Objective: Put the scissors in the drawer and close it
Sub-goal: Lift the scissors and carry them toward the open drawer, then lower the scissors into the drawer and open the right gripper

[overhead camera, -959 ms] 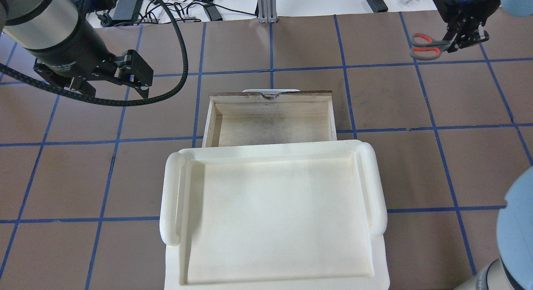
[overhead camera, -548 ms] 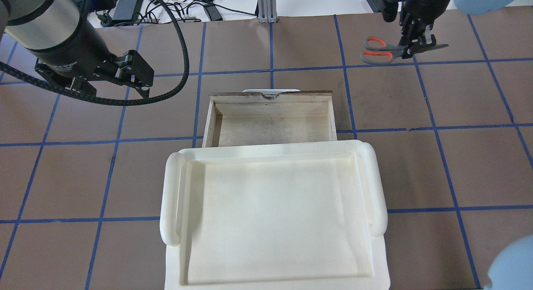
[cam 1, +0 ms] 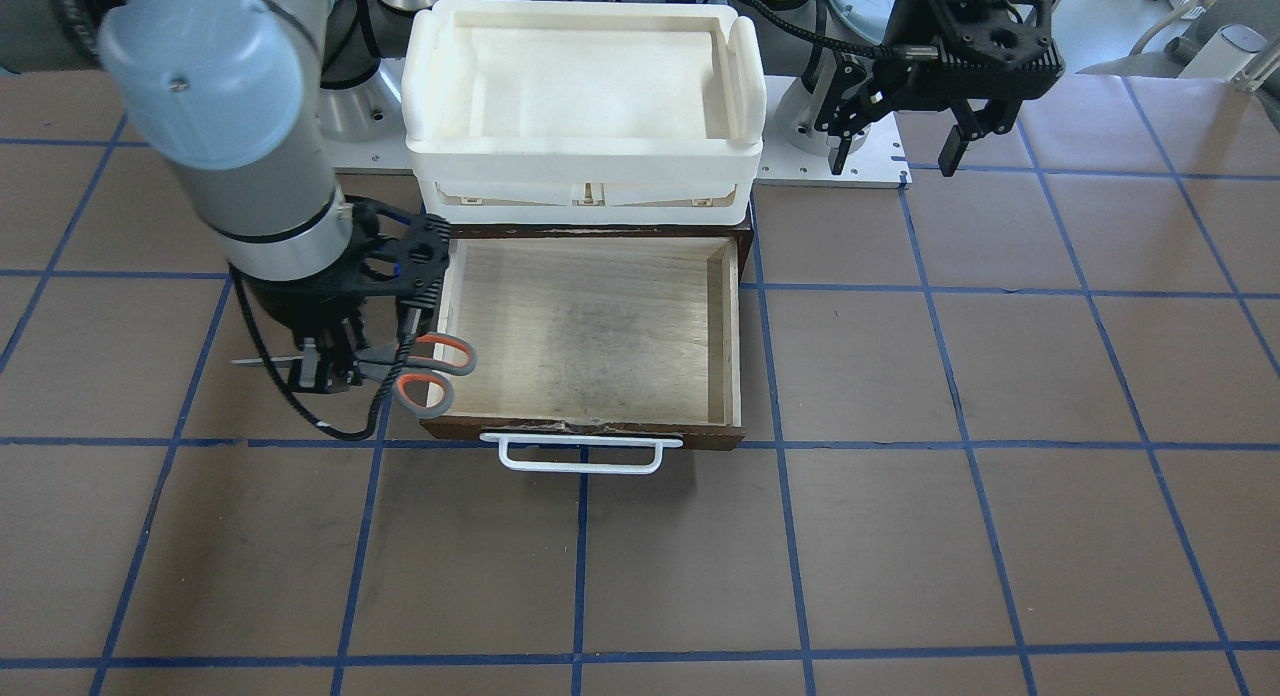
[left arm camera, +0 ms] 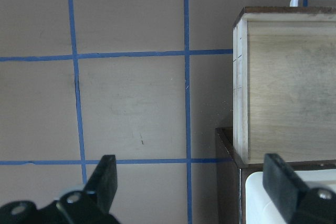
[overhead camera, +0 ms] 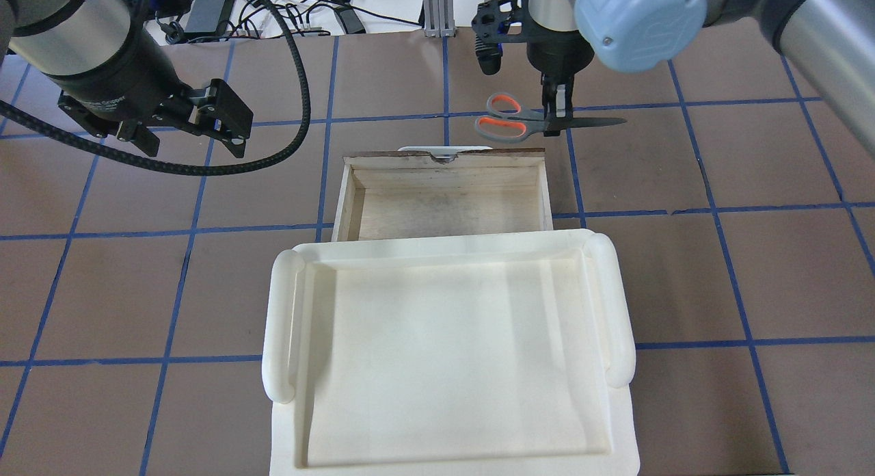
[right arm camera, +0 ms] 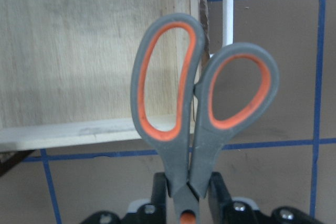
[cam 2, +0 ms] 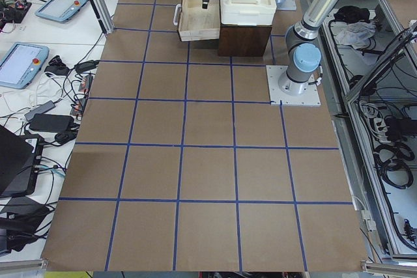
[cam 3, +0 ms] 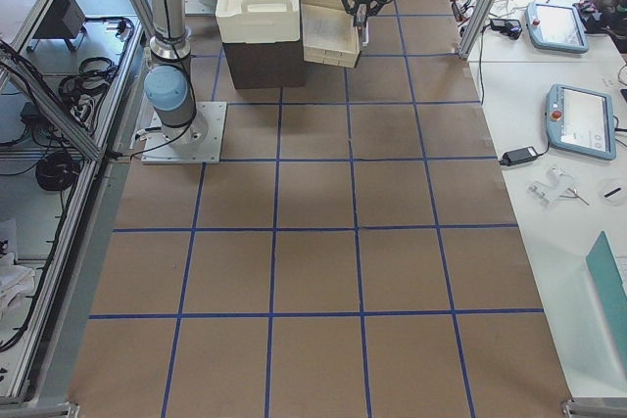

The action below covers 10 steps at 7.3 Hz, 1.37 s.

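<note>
A: What do the scissors (overhead camera: pixel 526 126) look like?

B: Small, with grey handles, orange-red linings in both loops and dark blades. They lie level in the air, loops toward the drawer (overhead camera: pixel 444 178) and blades pointing out to the robot's right.

A: Where are they, exactly?

B: At the drawer's front corner on the robot's right. In the right wrist view one loop hangs over the inside corner of the pale wood, the other over the counter just outside the drawer.

A: Anything you can't make out?

B: The fingers cover most of the pivot; only a sliver of orange shows between them. The wrist view cuts the blades off. The white tray (overhead camera: pixel 618 312) hides the back of the drawer, and both side views are too small to help.

A: And the arms?

B: The right arm reaches in across the counter (overhead camera: pixel 752 271), wrist turned straight down, and the right pincer (overhead camera: pixel 556 115) is clamped on the scissors near the pivot. The left pincer (overhead camera: pixel 190 137) hangs above the counter to the drawer's left, fingers spread wide and holding nothing.
</note>
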Available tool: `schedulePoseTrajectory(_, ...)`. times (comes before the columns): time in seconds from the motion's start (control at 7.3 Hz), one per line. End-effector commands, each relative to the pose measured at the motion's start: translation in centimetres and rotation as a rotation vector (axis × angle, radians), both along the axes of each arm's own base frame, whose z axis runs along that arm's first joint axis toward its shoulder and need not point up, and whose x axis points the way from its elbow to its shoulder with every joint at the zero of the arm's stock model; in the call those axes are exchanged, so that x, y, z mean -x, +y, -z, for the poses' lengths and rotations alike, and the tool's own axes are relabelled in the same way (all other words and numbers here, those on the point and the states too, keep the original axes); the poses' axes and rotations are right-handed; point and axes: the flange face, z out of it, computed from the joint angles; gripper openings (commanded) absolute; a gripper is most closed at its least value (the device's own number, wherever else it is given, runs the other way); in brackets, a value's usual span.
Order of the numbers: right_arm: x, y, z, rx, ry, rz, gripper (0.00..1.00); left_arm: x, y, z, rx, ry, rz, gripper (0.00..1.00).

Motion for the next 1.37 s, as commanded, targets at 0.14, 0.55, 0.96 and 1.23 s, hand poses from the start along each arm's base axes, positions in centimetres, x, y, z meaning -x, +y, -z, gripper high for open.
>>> schedulePoseTrajectory(0.14, -6.5, 4.0, 2.6, -0.022, 0.008, -0.042, 0.00, 0.0, 0.2, 0.1, -0.005, -0.006, 0.010, 1.00)
schedulePoseTrajectory(0.55, -10.6, 6.1, 5.9, -0.038, 0.018, -0.080, 0.00, 0.1, 0.2, 0.0, -0.002, -0.009, 0.013, 1.00)
schedulePoseTrajectory(0.96, -12.5, 4.3, 9.5, -0.012, 0.006, -0.098, 0.00, 0.0, 0.3, 0.0, -0.005, -0.009, 0.011, 1.00)
schedulePoseTrajectory(1.23, -13.4, 4.9, 10.0, -0.015, 0.009, -0.112, 0.00, 0.0, 0.2, 0.0, -0.003, -0.009, 0.011, 1.00)
